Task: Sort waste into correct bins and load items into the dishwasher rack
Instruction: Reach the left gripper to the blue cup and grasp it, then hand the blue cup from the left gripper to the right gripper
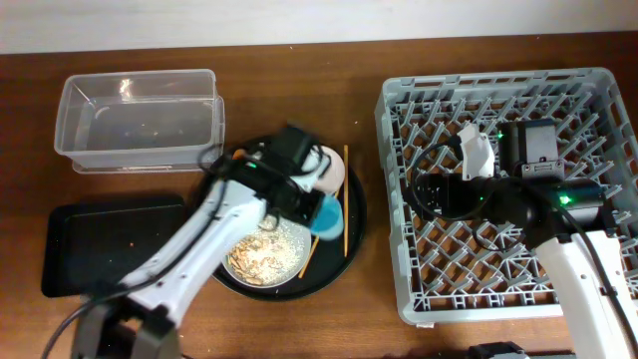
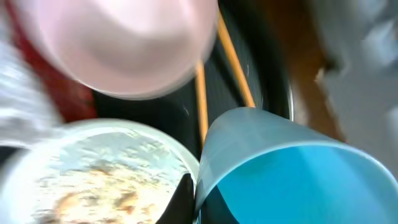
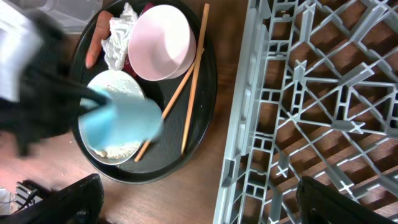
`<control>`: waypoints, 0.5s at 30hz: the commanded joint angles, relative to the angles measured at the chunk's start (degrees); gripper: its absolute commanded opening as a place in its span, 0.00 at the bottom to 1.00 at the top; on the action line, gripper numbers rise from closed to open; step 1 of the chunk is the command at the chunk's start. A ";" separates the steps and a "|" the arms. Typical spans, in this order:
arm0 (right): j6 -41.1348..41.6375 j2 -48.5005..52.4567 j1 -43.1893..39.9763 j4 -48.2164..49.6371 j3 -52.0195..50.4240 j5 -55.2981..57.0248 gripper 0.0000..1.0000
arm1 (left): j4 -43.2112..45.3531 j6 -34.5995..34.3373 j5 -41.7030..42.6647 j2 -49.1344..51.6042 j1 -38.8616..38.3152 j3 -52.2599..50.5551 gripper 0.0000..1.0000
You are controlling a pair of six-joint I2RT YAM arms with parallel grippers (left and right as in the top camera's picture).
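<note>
My left gripper [image 1: 317,204] is shut on the rim of the small light-blue cup [image 1: 328,212], one finger inside and one outside [image 2: 193,200], just above the large round black tray [image 1: 351,234]. The cup [image 2: 292,180] is tilted beside the pale shallow dish [image 1: 261,254] holding beige food scraps [image 2: 93,193]. The white bowl [image 3: 158,40], two chopsticks [image 3: 193,74], crumpled napkin [image 3: 120,34] and carrot piece [image 3: 95,45] lie on that tray. My right gripper [image 3: 199,199] is open and empty over the left edge of the grey dishwasher rack [image 1: 588,95].
The clear plastic tub [image 1: 140,120] stands at the back left. The shallow black rectangular tray [image 1: 100,244] lies in front of it. Bare wooden table [image 1: 374,299] shows between the round tray and the rack.
</note>
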 commanded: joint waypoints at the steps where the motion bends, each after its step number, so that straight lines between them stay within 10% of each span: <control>1: 0.37 0.20 -0.31 0.04 1.11 -1.64 0.98 | -0.28 -0.09 12.26 -5.97 7.80 3.08 0.01; 7: -5.01 0.20 -0.31 4.66 1.11 -23.74 0.86 | -0.26 7.15 50.88 -5.22 24.33 2.97 0.00; 15: -5.88 0.20 5.42 21.88 1.11 -41.53 0.86 | -0.20 7.30 75.58 -4.70 27.23 2.97 0.01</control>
